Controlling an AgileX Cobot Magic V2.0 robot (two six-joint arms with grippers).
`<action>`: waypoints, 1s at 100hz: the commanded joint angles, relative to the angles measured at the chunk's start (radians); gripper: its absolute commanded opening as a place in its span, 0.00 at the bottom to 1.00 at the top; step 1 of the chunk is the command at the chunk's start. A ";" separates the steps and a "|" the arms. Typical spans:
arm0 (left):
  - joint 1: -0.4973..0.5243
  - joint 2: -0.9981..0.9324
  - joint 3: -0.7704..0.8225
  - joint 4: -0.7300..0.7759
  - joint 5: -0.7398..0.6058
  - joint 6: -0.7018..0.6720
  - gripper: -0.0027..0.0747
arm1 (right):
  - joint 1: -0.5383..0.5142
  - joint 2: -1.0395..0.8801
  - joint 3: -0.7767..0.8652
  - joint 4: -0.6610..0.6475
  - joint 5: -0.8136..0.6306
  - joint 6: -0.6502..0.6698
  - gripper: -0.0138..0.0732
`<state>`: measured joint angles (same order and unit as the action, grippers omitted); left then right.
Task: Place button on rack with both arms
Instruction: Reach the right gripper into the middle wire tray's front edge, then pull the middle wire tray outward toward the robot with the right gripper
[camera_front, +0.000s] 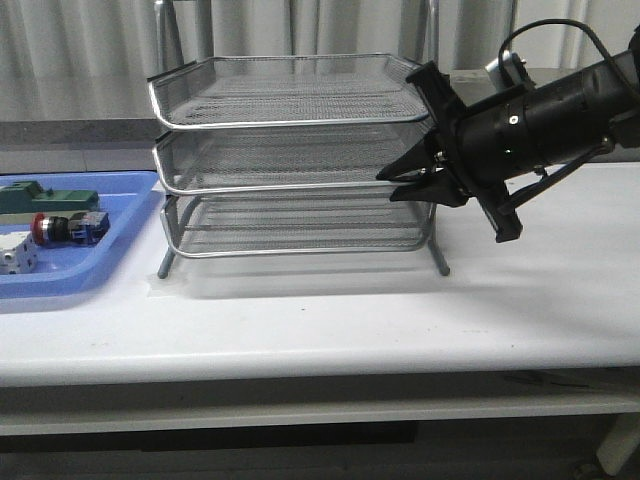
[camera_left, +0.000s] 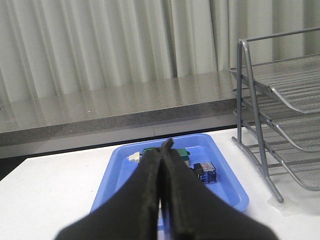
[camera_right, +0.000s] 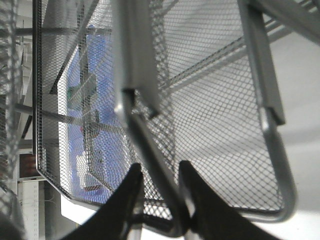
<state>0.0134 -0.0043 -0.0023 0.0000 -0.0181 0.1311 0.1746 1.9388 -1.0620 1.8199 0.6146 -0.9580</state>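
Observation:
The button (camera_front: 62, 228), with its red cap and blue rear block, lies in the blue tray (camera_front: 128, 222) left of the rack (camera_front: 290, 120). In the left wrist view its blue end (camera_left: 206, 171) shows beside my fingers. My left gripper (camera_left: 167, 145) is shut and empty, raised short of the tray; it is out of the front view. My right gripper (camera_front: 388, 187) is at the rack's right side. In the right wrist view (camera_right: 160, 169) its jaws straddle a rim wire of the rack (camera_right: 220, 100) with a gap on one side.
A green block (camera_front: 50, 198) and a white block (camera_front: 18, 258) lie in the tray with the button; both show in the left wrist view, green (camera_left: 183, 152) and white (camera_left: 134, 157). The rack (camera_left: 280, 115) stands right of the tray. A grey ledge and curtains are behind.

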 joint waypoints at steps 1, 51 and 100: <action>0.001 -0.031 0.054 -0.008 -0.078 -0.012 0.01 | 0.003 -0.046 -0.028 0.117 0.059 -0.024 0.24; 0.001 -0.031 0.054 -0.008 -0.078 -0.012 0.01 | 0.003 -0.058 0.075 0.105 0.136 -0.031 0.24; 0.001 -0.031 0.054 -0.008 -0.078 -0.012 0.01 | 0.003 -0.184 0.269 0.086 0.166 -0.116 0.24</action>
<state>0.0134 -0.0043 -0.0023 0.0000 -0.0181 0.1311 0.1695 1.8214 -0.8153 1.8430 0.7162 -1.0150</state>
